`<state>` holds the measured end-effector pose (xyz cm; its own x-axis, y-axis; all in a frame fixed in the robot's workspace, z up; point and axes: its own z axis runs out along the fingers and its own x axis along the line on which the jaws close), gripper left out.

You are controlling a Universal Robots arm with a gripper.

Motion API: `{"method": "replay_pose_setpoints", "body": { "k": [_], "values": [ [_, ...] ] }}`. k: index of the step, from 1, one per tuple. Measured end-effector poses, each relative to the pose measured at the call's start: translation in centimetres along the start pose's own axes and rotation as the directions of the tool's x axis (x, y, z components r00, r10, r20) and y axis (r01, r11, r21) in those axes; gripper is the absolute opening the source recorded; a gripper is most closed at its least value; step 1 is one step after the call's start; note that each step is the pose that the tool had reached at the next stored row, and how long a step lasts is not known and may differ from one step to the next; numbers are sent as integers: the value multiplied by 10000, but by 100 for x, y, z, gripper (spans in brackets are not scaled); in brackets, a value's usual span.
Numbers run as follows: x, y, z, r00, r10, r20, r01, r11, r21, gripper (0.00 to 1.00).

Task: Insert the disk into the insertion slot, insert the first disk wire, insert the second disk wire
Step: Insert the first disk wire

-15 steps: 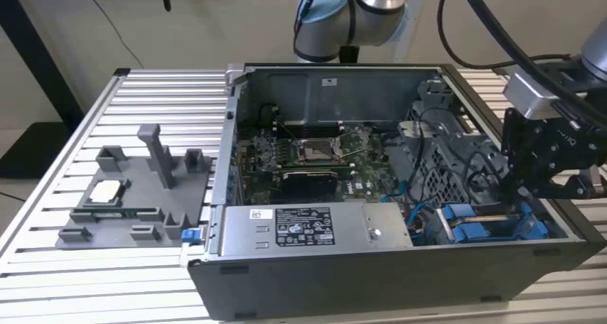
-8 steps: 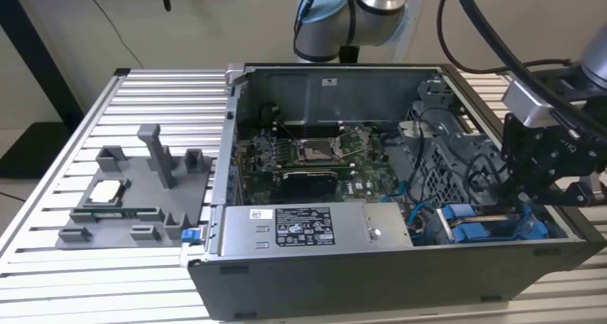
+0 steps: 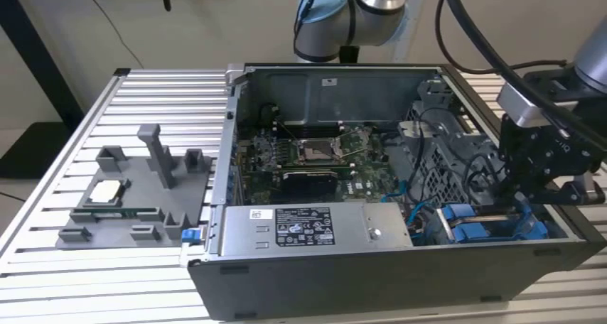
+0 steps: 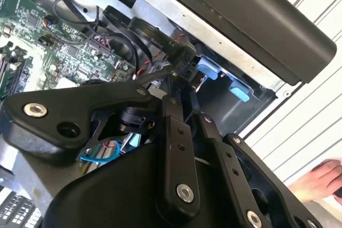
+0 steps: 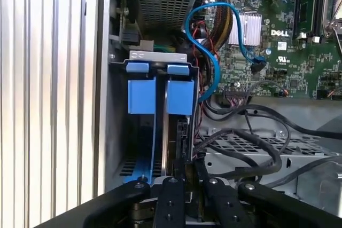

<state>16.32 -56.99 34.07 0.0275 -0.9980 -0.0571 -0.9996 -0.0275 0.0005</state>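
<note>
Open dark grey computer case (image 3: 360,281) on a slatted metal table (image 3: 38,267). The blue-framed disk (image 5: 180,97) appears already seated in the grey metal insertion slot (image 5: 157,56). The black end effector (image 4: 179,78), drawn nearly together, seems to pinch a black wire plug (image 4: 184,57) beside the disk. The wiring looks unfinished.

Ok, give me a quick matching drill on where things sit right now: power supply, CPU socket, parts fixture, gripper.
1 power-supply box
2 CPU socket
3 grey parts fixture
4 gripper

A on the slatted table, outside the case
B at the blue drive carriers
C middle of the motherboard
D inside the case, beside the motherboard

Pairs: 1-D, 2-C, 3-A, 4-B
</note>
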Motion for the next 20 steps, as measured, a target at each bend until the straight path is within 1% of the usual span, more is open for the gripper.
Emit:
{"method": "replay_pose_setpoints", "body": {
  "k": [16, 20],
  "values": [
    [12, 2, 0, 9987, 512, 6, -512, 9987, 30, 19],
    [12, 12, 14, 9985, 546, 4, -546, 9985, 66, 19]
  ]
}}
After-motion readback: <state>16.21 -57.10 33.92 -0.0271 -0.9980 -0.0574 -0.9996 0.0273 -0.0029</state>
